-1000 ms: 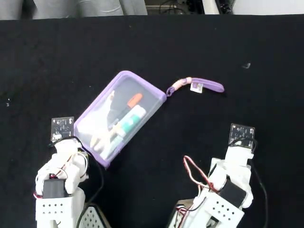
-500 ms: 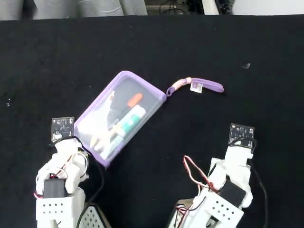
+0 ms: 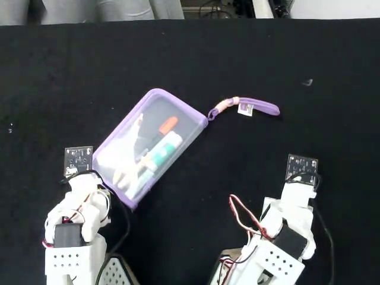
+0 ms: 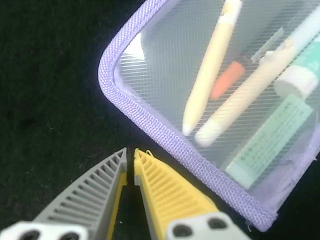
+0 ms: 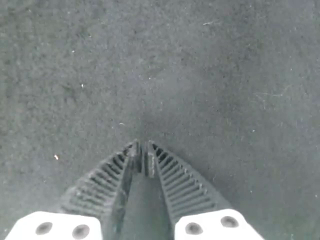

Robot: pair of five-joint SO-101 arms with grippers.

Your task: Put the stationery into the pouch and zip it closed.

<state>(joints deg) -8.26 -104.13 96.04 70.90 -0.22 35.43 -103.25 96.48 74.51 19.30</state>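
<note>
Seemingly finished: stationery (image 3: 159,152) inside pouch (image 3: 159,110), apparently zipped closed; left gripper (image 4: 134,156), just beside pouch, and right gripper (image 5: 142,148), well apart, both pressed together, holding nothing

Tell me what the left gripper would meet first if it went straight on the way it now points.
Probably the pouch: its purple edging, near a corner, lies just ahead of the left gripper. Its height is unclear, so it might ride over the edge.

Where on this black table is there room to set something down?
Bare tabletop lies beyond the pouch and strap toward the far edge, and between strap and right arm. Crowded: left gripper sits close by the pouch corner.
</note>
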